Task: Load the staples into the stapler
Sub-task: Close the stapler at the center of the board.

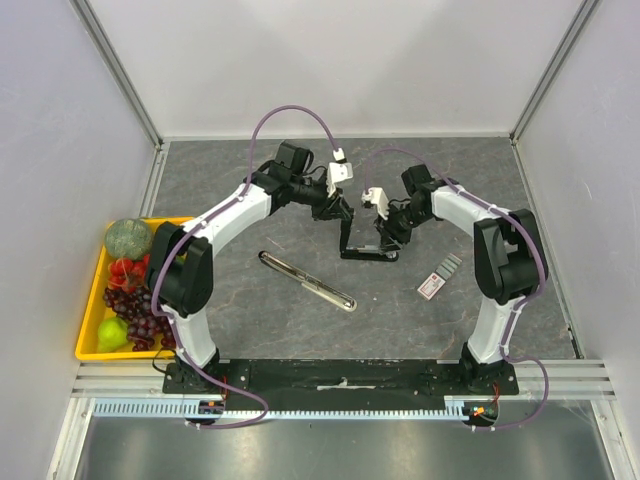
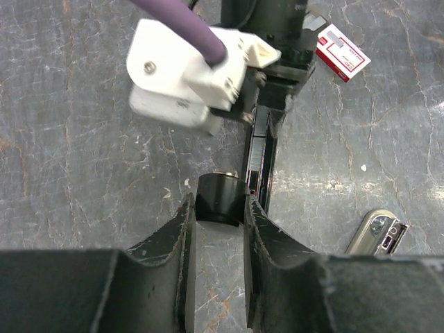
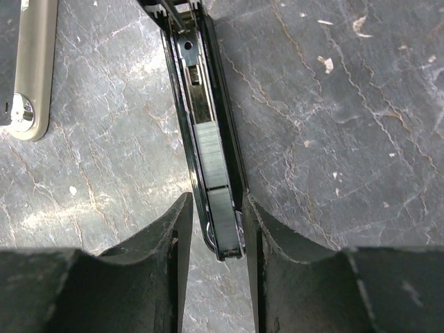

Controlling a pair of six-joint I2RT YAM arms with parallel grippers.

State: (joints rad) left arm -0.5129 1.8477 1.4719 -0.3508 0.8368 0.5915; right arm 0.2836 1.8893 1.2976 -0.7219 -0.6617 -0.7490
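The black stapler (image 1: 362,250) lies opened out at mid-table between both arms. My left gripper (image 1: 343,213) (image 2: 218,201) is shut on a rounded black end of the stapler (image 2: 220,196). My right gripper (image 1: 385,232) (image 3: 216,201) straddles the end of the stapler's open channel (image 3: 208,104). Its right finger touches the channel and a thin gap shows at its left finger. Grey staple strips (image 3: 210,149) lie in that channel. The white and red staples box (image 1: 431,286) (image 2: 342,59) rests on the table to the right, with grey strips (image 1: 450,265) beside it.
A long silver stapler, opened out flat, lies diagonally in front of the black one. A yellow tray (image 1: 88,310) with grapes, a melon and other fruit sits at the left edge. White walls enclose the table.
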